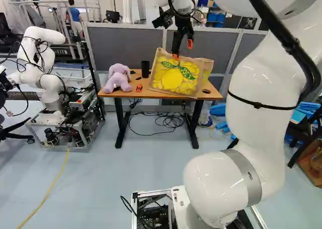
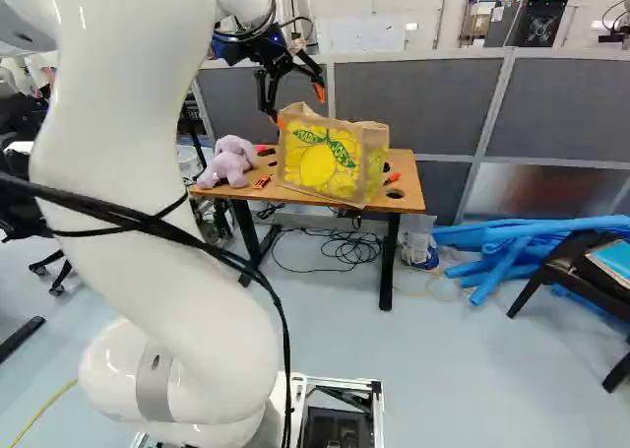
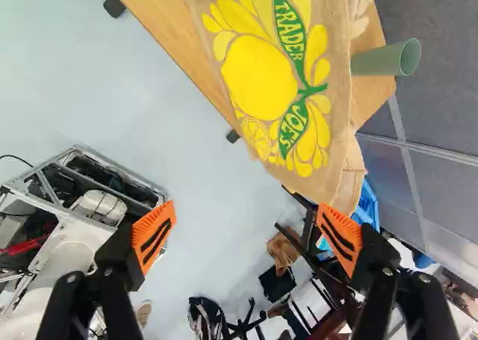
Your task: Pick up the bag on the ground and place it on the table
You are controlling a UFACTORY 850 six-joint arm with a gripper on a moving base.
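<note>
The bag, printed with lemons, is seen standing upright on the worktop, right of its middle and close to the front edge. Its contents cannot be made out. The claw is held at the bag's top, its fingers spread wide with only air pinched between them; whether the nearer finger is in contact with the bag cannot be told. To the bag's left, towards the back edge, a dark green cup is stood upright. A lilac plush elephant is placed near the left edge, with a small orange-and-black item between it and the bag. Another orange-and-black item is seen by the right edge. Behind the back edge a grey partition is set; before the front edge, open floor is left.
</note>
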